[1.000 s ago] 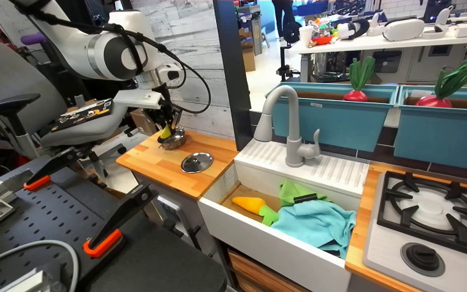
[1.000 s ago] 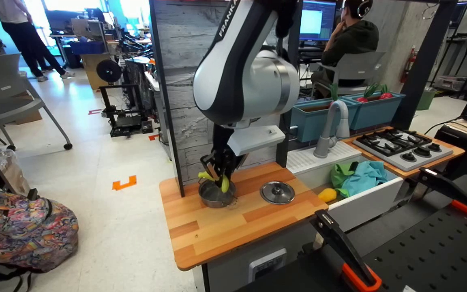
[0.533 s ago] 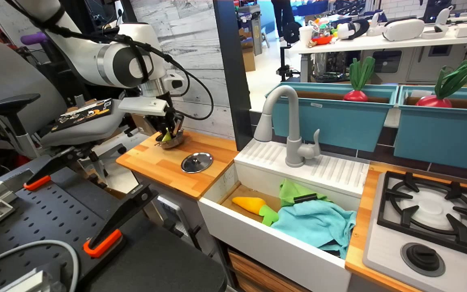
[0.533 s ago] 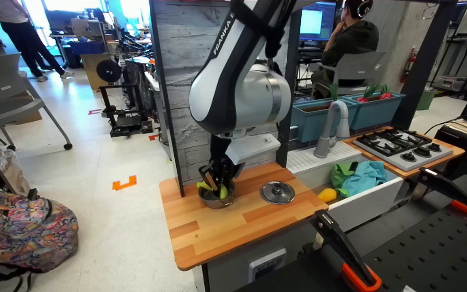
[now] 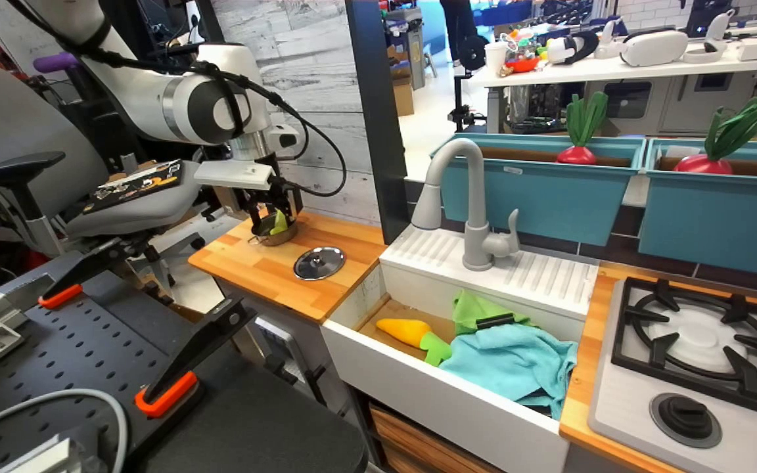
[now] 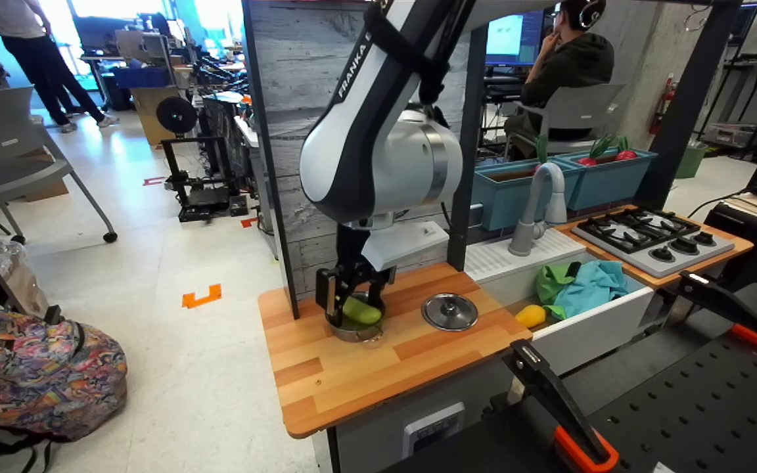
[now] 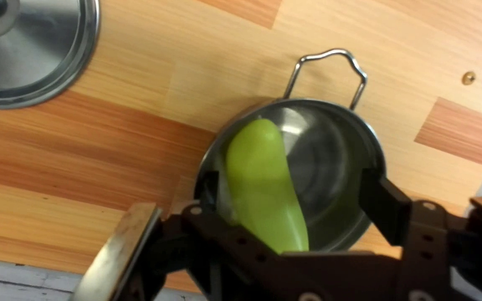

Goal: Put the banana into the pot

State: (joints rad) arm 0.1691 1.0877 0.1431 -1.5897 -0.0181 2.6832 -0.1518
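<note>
Banana (image 7: 266,184) in the pot (image 7: 324,163), fingers (image 7: 385,211) spread wide

A wooden counter (image 6: 352,374) carries the pot. In an exterior view the sink (image 5: 444,414) lies at 4 o'clock from the pot, and the stove (image 5: 628,401) at 3 o'clock from the sink. Out in the room, a backpack (image 6: 30,374) slumps on the floor (image 6: 207,394) at 9 o'clock from the pot, and a seated person (image 6: 572,66) is up at 1 o'clock.

Here's the change! 0.5 seconds ago the fingers stood close together at the banana, with 1 end of it poking past the rim at 10 o'clock. And look now: the gripper (image 7: 290,184) has let its fingers part. 1 finger is at 9 o'clock, just beside the banana; 1 at 3 o'clock stands well apart from it. The yellow-green banana lies in the pot, tip at 11 o'clock in the wrist view, lower end hidden behind the gripper. The lid (image 6: 449,318) holds its spot at 3 o'clock from the pot in an exterior view.

Quick count: 1 banana, 1 pot, 1 lid, 1 screw (image 7: 468,78) in the counter at 2 o'clock in the wrist view, 1 handle (image 7: 336,51) showing there at 1 o'clock. Over at the sink: 1 faucet (image 5: 476,190), 2 cloths (image 5: 510,358), 1 yellow vegetable (image 5: 405,330). Also 2 planters (image 5: 523,197), 3 stove knobs (image 6: 684,246) and 2 clamps (image 6: 561,401).
</note>
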